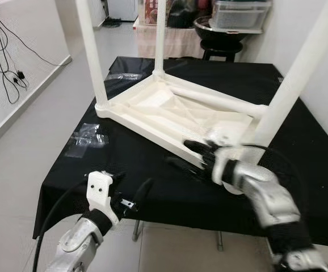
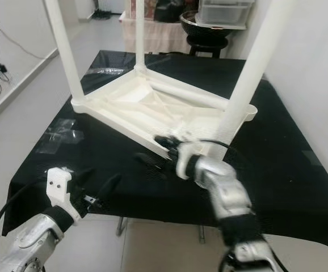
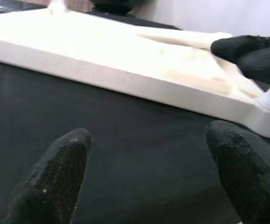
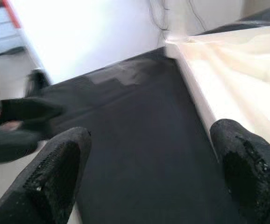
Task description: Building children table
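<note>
We note a table covered with a black cloth [image 1: 152,187]. An upturned white children's table [image 1: 175,113] rests directly on it, underside up, legs pointing upward, toward the far centre. Clear plastic wrappers [image 1: 87,139] lie on the cloth at the left, with another clear wrapper [image 1: 124,76] at the far left.

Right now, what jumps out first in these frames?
An upside-down white children's table lies on the black-covered table, its legs pointing up. The right gripper is at the near edge of the tabletop, by the closest leg, fingers open. The left gripper hovers open over the cloth's front edge, with clear plastic bags lying to its left.
</note>
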Controlling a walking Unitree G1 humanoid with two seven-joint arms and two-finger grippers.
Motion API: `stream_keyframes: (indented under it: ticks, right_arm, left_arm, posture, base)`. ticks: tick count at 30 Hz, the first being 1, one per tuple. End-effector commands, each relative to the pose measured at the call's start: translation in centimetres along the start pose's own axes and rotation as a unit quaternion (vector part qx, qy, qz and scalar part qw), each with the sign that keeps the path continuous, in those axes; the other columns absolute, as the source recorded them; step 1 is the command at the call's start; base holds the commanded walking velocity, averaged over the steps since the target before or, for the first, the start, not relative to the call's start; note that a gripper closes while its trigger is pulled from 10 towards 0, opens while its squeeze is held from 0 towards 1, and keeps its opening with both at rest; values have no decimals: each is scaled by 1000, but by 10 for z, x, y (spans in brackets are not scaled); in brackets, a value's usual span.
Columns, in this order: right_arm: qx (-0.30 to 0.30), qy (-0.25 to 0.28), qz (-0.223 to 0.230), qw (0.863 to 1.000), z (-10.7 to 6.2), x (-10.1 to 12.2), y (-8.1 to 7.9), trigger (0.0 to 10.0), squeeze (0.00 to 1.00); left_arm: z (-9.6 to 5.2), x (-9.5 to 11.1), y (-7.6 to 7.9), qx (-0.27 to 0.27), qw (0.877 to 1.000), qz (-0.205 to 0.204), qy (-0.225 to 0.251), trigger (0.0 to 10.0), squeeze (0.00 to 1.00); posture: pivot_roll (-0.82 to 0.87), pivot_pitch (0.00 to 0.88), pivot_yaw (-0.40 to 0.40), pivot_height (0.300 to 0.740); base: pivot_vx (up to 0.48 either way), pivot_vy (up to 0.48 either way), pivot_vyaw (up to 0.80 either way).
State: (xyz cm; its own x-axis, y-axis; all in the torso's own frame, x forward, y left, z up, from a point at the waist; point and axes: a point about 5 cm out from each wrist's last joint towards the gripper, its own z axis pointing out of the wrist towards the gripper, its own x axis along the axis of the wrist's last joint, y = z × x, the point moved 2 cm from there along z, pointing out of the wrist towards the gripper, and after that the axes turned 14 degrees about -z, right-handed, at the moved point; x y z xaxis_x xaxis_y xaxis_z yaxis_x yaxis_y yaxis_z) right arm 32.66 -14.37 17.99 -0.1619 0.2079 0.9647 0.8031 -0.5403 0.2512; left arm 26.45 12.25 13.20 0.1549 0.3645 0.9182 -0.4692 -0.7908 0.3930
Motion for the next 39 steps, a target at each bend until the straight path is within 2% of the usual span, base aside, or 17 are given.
stream_keyframes:
  ticks: [1,3,4,6,8,13,14,20,22,24,25,26,29,32,35,36,39]
  right_arm:
    - [51,4,8,999,-21,-1,-11,10000,282]
    - [64,-1,11,998,-28,-2,-15,10000,282]
    - [85,-11,14,996,-39,-6,-20,10000,0]
    - [104,-56,25,993,-70,-18,-24,10000,0]
    - [71,-124,18,990,-103,-28,-11,10000,0]
    - [42,-169,2,985,-124,-28,0,10000,0]
    - [25,-216,-12,976,-143,-27,8,10000,0]
    - [-6,-264,-45,963,-164,-20,24,10000,0]
    - [-45,-259,-67,962,-159,-16,37,10000,0]
    - [-72,-229,-87,967,-143,-9,46,10000,0]
    - [-93,-197,-99,971,-125,-2,51,10000,0]
    - [-93,-197,-99,971,-125,-2,51,10000,0]
    - [-97,-148,-105,979,-97,8,50,10000,0]
    - [-60,-107,-111,986,-66,16,36,10000,0]
    - [-39,-90,-113,989,-54,20,28,10000,0]
    - [-2,-59,-116,992,-32,28,14,10000,0]
    - [51,-20,-123,991,-4,41,-10,10000,0]
  left_arm:
    - [-6,-1,-2,3,1000,12,-9,10000,0]
    - [-7,-1,-2,3,1000,13,-10,10000,0]
    - [-8,-2,-2,4,1000,13,-11,10000,0]
    - [-9,-2,-3,5,1000,13,-12,10000,0]
    - [-9,-1,-4,5,1000,14,-13,10000,0]
    - [-9,0,-4,4,1000,14,-14,10000,0]
    - [-9,0,-5,0,1000,17,-18,10000,0]
    - [-9,0,-6,-2,1000,21,-20,10000,0]
    - [-8,0,-6,-1,1000,22,-20,10000,0]
    - [-8,0,-7,-2,999,25,-20,10000,0]
    - [-8,0,-7,-2,999,28,-20,10000,0]
    - [-8,0,-7,-2,999,28,-20,10000,0]
    - [-7,0,-7,-2,999,32,-21,10000,0]
    - [-7,0,-7,-1,999,34,-21,10000,0]
    - [-7,1,-7,0,999,35,-20,10000,0]
    - [-7,1,-7,0,999,35,-20,10000,0]
    - [-7,1,-6,0,999,36,-20,10000,0]
  posture:
    - [-94,120,-35,740]
    - [-94,120,-35,740]
    - [-94,120,-36,740]
    - [-96,123,-33,740]
    - [-103,124,-24,740]
    - [-108,125,-17,740]
    - [-108,125,-13,740]
    - [-113,124,-7,740]
    - [-114,123,-7,740]
    - [-111,122,-7,740]
    - [-109,121,-5,740]
    - [-109,121,-5,740]
    - [-102,120,-6,740]
    - [-102,120,-6,740]
    - [-99,122,-6,740]
    - [-94,124,-7,740]
    - [-90,126,-9,740]
  base:
    - [0,0,0]
    - [0,0,0]
    - [0,0,0]
    - [0,0,0]
    - [0,0,0]
    - [0,0,0]
    - [0,0,0]
    - [0,0,0]
    - [0,0,0]
    - [0,0,0]
    - [0,0,0]
    - [0,0,0]
    - [0,0,0]
    - [0,0,0]
    - [0,0,0]
    - [0,0,0]
    - [0,0,0]
